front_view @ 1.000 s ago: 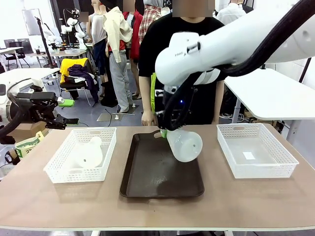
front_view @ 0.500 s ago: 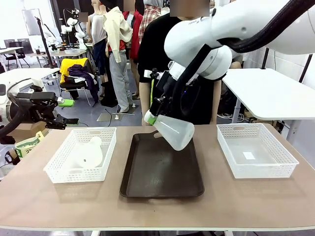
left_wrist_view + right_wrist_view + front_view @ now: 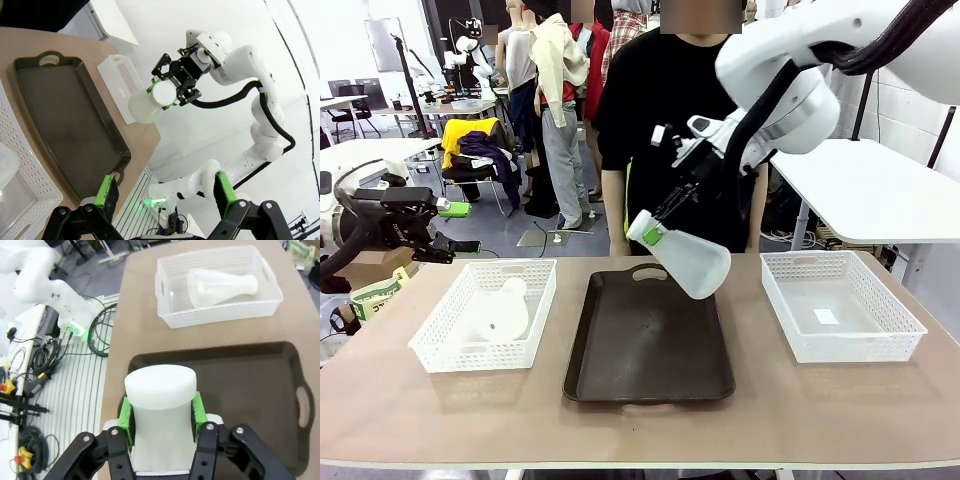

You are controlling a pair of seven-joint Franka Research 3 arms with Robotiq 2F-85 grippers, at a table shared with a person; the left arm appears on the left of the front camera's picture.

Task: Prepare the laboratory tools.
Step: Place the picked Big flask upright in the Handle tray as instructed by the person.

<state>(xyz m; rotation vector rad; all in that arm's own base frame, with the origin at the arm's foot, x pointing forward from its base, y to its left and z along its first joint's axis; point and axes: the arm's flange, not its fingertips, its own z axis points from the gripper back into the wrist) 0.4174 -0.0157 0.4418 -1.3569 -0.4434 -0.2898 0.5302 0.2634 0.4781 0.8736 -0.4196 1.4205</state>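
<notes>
Hanging above the tray [image 3: 620,370], right tool [image 3: 656,231] clamps a tilted flask [image 3: 698,265] by the neck; left tool [image 3: 165,193] gapes empty.

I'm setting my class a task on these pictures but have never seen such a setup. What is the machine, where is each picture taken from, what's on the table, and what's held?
It is a robot with two white arms, each ending in a two-finger gripper. The wide picture looks across the table from the robot's side at a person opposite. The other two come from wrist cameras looking along each gripper's fingers. On the table a dark tray lies between the left basket and the right basket; a flask lies sideways in the left one. The right gripper is shut on the neck of a second flask, tilted above the tray. The left gripper is open and empty, beside the table.
</notes>
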